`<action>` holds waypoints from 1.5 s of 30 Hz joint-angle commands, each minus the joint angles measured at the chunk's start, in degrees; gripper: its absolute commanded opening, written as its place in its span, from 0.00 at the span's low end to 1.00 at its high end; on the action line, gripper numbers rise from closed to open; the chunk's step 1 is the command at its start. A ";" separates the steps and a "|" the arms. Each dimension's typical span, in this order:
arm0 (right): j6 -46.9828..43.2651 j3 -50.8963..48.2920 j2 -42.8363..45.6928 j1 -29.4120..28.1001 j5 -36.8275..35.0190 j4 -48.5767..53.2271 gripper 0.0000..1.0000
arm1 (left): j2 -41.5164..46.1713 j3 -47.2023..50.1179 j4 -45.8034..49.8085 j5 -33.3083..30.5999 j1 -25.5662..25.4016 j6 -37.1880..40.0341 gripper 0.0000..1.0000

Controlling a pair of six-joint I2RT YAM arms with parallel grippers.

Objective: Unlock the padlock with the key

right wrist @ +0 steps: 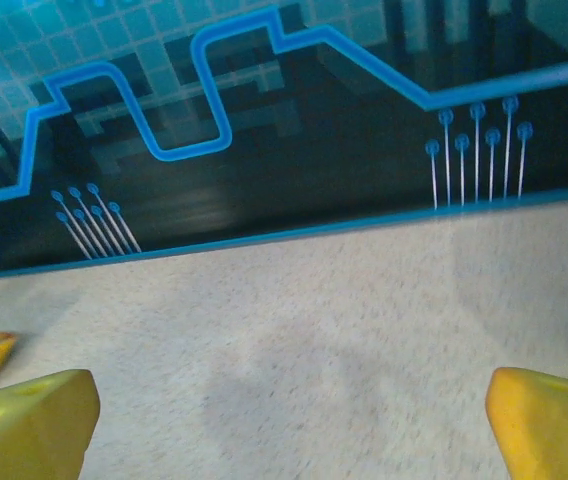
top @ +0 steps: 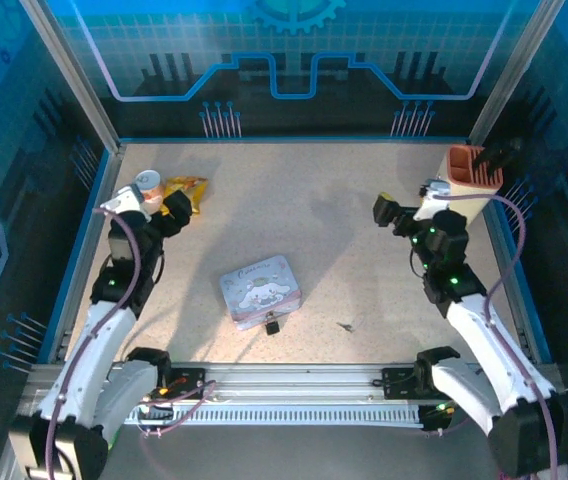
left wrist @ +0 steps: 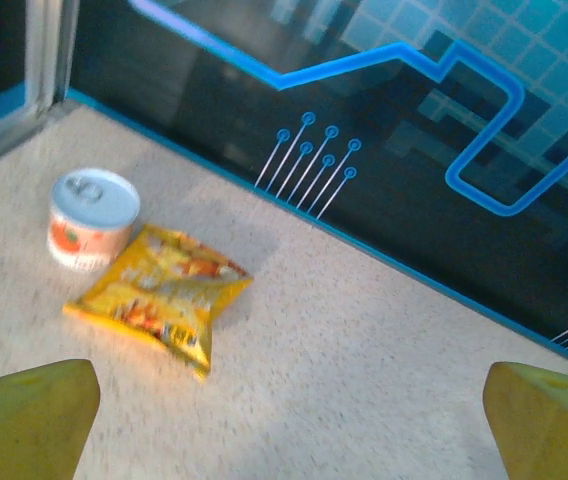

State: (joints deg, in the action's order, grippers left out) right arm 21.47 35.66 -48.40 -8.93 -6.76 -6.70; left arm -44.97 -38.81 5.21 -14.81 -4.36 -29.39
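The tiny dark padlock (top: 272, 325) lies on the table against the near edge of the pale blue cartoon tin (top: 260, 290), its thin shackle toward the tin. The key (top: 345, 325), a small dark sliver, lies on the bare table to the right of it. My left gripper (top: 176, 208) hovers far off at the back left, open, its yellow fingertips (left wrist: 29, 415) wide apart over bare table. At the back right my right gripper (top: 384, 211) is open too, with nothing between its yellow fingertips (right wrist: 29, 425).
A small white can (top: 148, 186) (left wrist: 90, 217) and a yellow snack bag (top: 188, 190) (left wrist: 162, 290) lie beside the left gripper. A tall cream cup with an orange ribbed top (top: 469, 180) stands at the back right. Blue-edged walls ring the table.
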 commanded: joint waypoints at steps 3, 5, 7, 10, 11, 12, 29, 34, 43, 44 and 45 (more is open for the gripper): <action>9.20 -1.78 5.59 6.17 14.88 20.84 1.00 | 7.04 5.72 9.24 11.24 0.41 -7.01 0.99; 8.93 -0.06 4.98 4.92 15.30 27.29 0.98 | 5.71 6.17 10.23 17.02 -0.43 -7.00 0.99; 8.54 1.73 3.59 1.93 14.63 33.03 0.96 | 3.63 6.92 10.23 19.58 -3.30 -6.96 0.99; 9.98 2.75 2.99 -5.83 8.74 39.30 0.95 | 1.25 5.61 13.45 15.19 -11.53 -5.32 0.99; 11.33 2.75 3.17 -8.26 6.32 40.84 0.95 | 0.45 4.25 15.54 13.58 -14.13 -4.40 0.99; 13.11 2.66 3.23 -11.00 4.83 42.51 0.95 | -0.53 2.87 17.88 11.70 -16.81 -3.55 0.99; 34.65 -5.15 -7.38 -39.71 -1.99 43.33 0.72 | -11.33 1.08 16.78 -2.42 -46.33 -9.26 0.99; 35.85 -6.55 -13.20 -42.22 -1.76 39.03 0.57 | -10.24 2.63 14.47 -4.67 -46.68 -9.82 0.99; 36.21 -7.66 -16.32 -42.49 -2.77 37.29 0.36 | -11.79 2.19 12.54 -6.61 -46.64 -10.30 0.99; 36.11 -7.69 -16.46 -42.49 -2.65 37.02 0.35 | -11.96 2.11 12.50 -6.60 -46.63 -10.09 0.99; 36.10 -7.79 -16.61 -42.56 -2.82 36.95 0.34 | -12.13 2.07 12.29 -6.68 -46.62 -10.06 0.99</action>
State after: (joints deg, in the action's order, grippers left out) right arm 56.66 28.88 -64.36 -50.63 -8.60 30.83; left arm -56.53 -35.86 18.72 -19.79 -50.54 -39.07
